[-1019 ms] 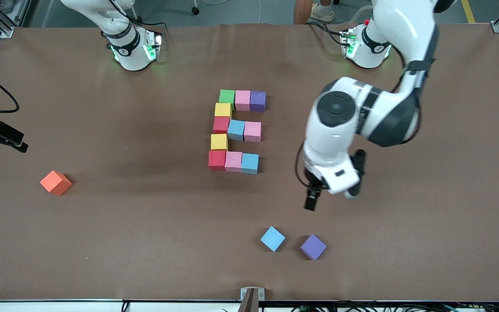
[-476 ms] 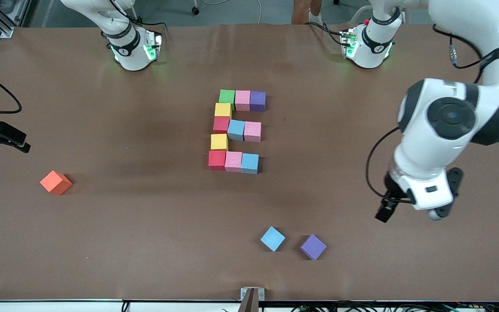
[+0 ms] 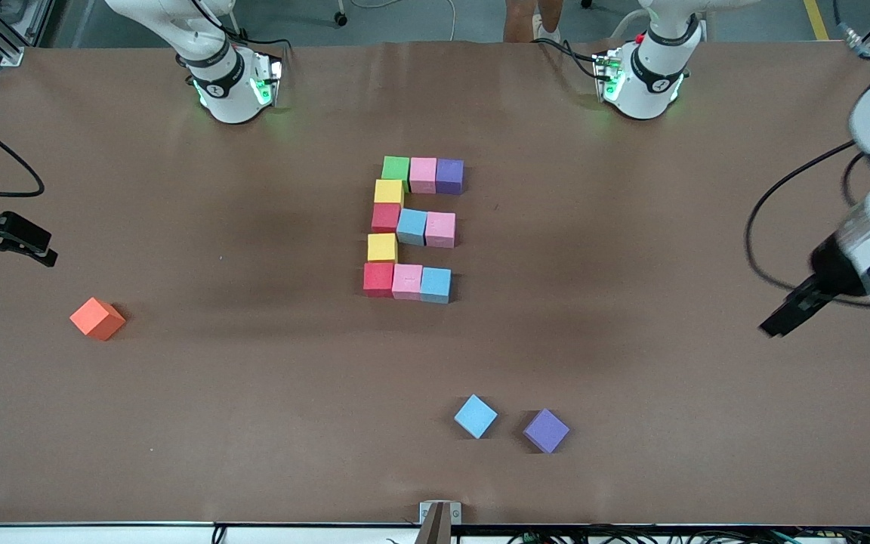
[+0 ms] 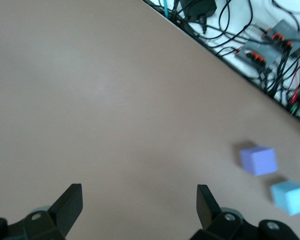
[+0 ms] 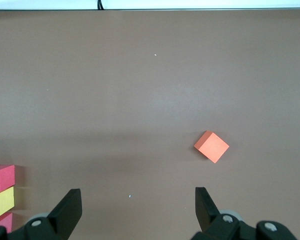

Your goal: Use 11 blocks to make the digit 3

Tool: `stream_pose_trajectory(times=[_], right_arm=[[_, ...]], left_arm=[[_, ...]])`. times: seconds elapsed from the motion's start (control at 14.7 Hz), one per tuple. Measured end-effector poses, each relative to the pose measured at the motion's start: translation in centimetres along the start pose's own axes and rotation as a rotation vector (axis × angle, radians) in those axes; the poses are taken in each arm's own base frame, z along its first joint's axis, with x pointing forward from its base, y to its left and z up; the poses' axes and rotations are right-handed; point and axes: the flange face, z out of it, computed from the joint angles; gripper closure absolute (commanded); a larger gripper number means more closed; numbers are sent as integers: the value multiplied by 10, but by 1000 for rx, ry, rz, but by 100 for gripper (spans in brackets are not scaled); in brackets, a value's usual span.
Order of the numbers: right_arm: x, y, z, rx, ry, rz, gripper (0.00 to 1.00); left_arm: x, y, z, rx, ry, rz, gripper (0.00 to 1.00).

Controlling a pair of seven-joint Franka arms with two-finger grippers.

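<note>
You had the digit 3 (image 3: 410, 229) mid-table, eleven blocks touching in three bars joined at the right arm's end, reading like an E. A loose blue block (image 3: 475, 415) and a purple block (image 3: 546, 430) lay just beside each other nearer the front camera; an orange cube (image 3: 97, 318) sat well apart toward the right arm's end. Your left gripper (image 4: 140, 210) hung over bare table (image 3: 669, 189) at its own end, fingers spread, empty. Your right gripper (image 5: 138, 207) waited likewise, released, above its edge.
</note>
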Motion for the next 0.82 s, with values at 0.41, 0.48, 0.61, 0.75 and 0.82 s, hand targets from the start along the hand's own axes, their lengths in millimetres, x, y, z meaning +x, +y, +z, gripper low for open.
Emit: stream_pose_trajectory(times=[0.41, 0.48, 0.61, 0.75, 0.82], right_arm=[[-1, 2, 1, -4, -9, 3, 0], [-1, 2, 1, -5, -10, 4, 0], [-2, 3, 1, -4, -13, 6, 0], [-3, 4, 2, -4, -23, 7, 0], [-3, 4, 2, -4, -25, 8, 0]], left_arm=[[-37, -49, -57, 36, -110, 249, 0], [-40, -51, -65, 33, -107, 273, 0], [-48, -43, -76, 22, -98, 354, 0], [-56, -39, -81, 29, -133, 456, 0], [-58, -40, -82, 33, -149, 490, 0]])
